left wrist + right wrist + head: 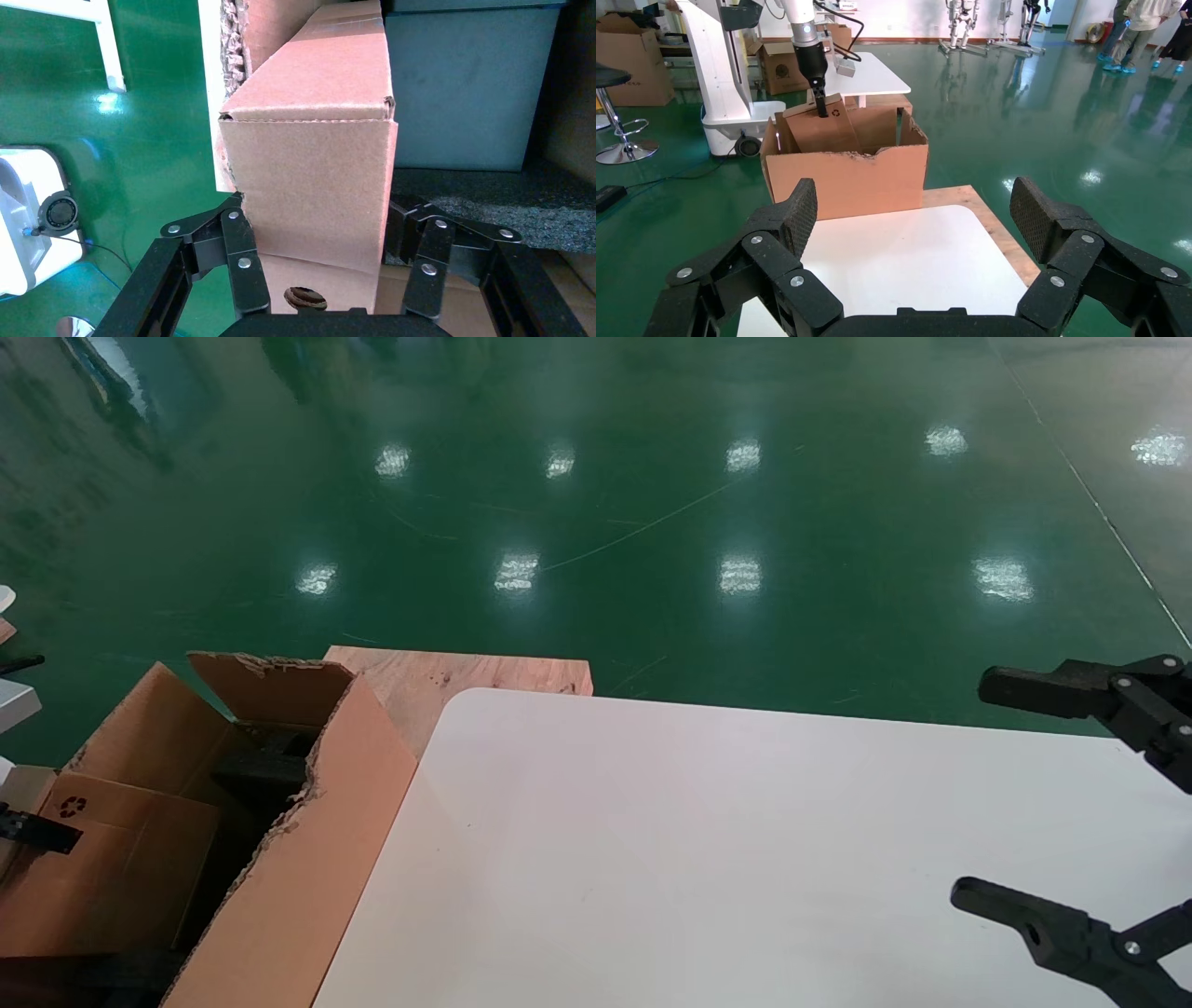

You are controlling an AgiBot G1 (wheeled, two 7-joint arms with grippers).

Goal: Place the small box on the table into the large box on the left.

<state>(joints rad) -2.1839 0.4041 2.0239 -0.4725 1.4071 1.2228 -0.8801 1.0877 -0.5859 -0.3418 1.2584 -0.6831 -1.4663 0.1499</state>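
Note:
The small box (112, 859), brown with a black recycling symbol, stands on edge inside the large box (317, 840) at the left of the table (745, 850). My left gripper (28, 831) is shut on it from above. In the left wrist view both fingers (242, 242) press the sides of the small box (309, 140), whose round hole shows near the palm. The right wrist view shows the small box (817, 130) sticking up out of the torn-edged large box (842, 182). My right gripper (973, 789) hangs open over the table's right side, nothing between its fingers (803, 207).
A bare wooden board (447, 677) juts out behind the table's rounded corner. Dark grey blocks (464, 84) sit inside the large box. Green floor surrounds everything. Another white table, cartons (627, 56) and a stool (617, 133) stand farther off.

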